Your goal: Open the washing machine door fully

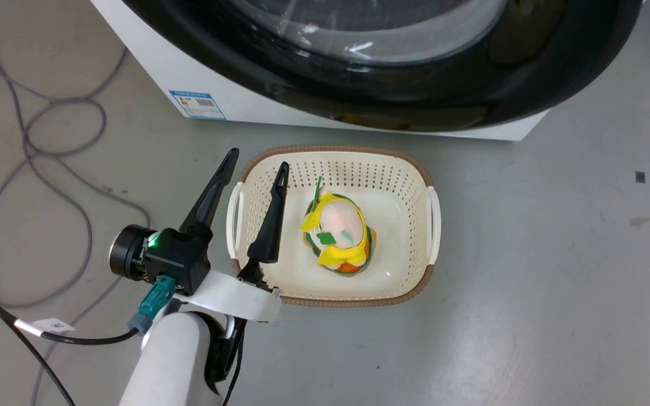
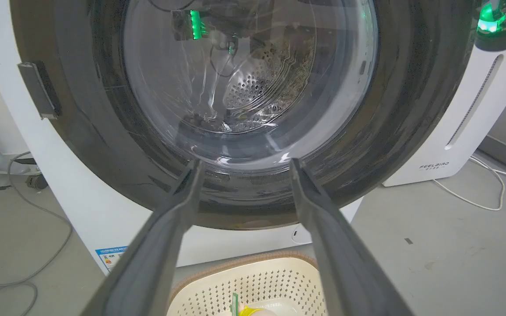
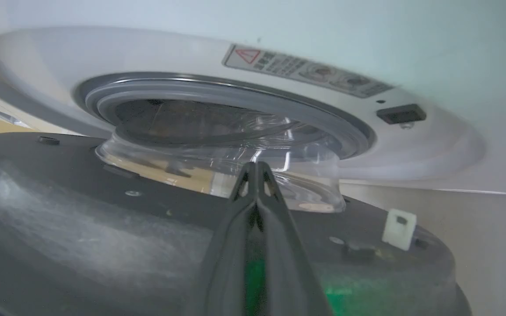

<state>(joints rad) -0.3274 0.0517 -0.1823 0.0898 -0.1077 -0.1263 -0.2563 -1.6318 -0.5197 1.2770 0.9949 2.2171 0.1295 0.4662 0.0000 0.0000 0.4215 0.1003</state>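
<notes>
"Black gloss fills the top of the head view: the washing machine door [image 1: 415, 96] stands out from the washing machine [image 1: 150, 62], overhanging the floor [image 1: 528, 254] short of the basket [image 1: 330, 151]. Where's the left gripper [image 1: 259, 159]?"

"Low over the basket's left rim, fingers spread wide, holding nothing."

"And its wrist view?"

"Door face-on, fingers apart below the glass bowl [image 2: 182, 87]. I'd keep off the ring [image 2: 411, 109]: it looks slick and curved, with nothing to pinch. The bowl seems rigid, but I wouldn't poke it."

"Right wrist view?"

"The door is ajar. The right gripper [image 3: 255, 169] is behind it, fingers closed together on nothing, over the matte black back [image 3: 81, 237], with the grey gasket [image 3: 235, 94] beyond. Whether the tips touch the door, I can't tell."

"So where to take it?"

"It's a stiff, hinged, fairly heavy panel, I reckon. Push on the matte back, out near the white latch hook [image 3: 399, 223], for leverage."
</notes>
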